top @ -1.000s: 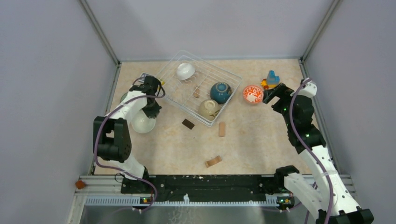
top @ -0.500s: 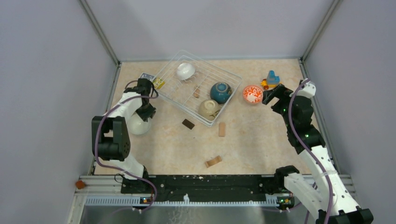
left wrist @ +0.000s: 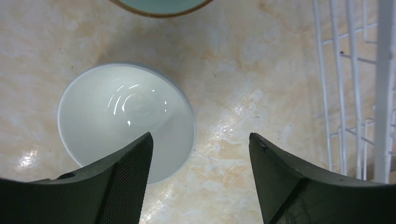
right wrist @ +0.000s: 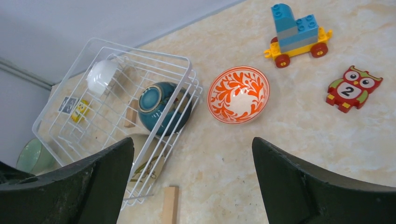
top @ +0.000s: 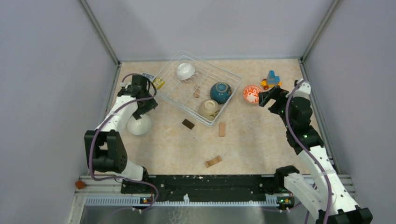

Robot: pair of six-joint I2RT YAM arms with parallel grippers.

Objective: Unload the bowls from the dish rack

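The white wire dish rack (top: 212, 72) holds a white bowl (top: 185, 71), a dark teal bowl (top: 220, 92) and a beige bowl (top: 208, 108). Another white bowl (top: 139, 124) stands upright on the table left of the rack. My left gripper (top: 144, 108) hovers open just above it; in the left wrist view one finger (left wrist: 126, 177) overlaps this bowl (left wrist: 116, 116) without gripping it. The pale green bowl's (left wrist: 161, 5) rim shows beyond. The orange-patterned bowl (right wrist: 238, 93) sits on the table right of the rack, ahead of my open, empty right gripper (right wrist: 192, 140).
Wooden blocks (top: 222, 129) (top: 213, 161) and a dark brown block (top: 188, 123) lie on the table in front of the rack. A toy train (right wrist: 296, 30) and an owl piece (right wrist: 353, 88) sit at the back right. Grey walls close in on three sides.
My left gripper has opened and let go of the white bowl, which now rests on the table, and the arm has drawn back to the left. My right gripper shifted slightly left.
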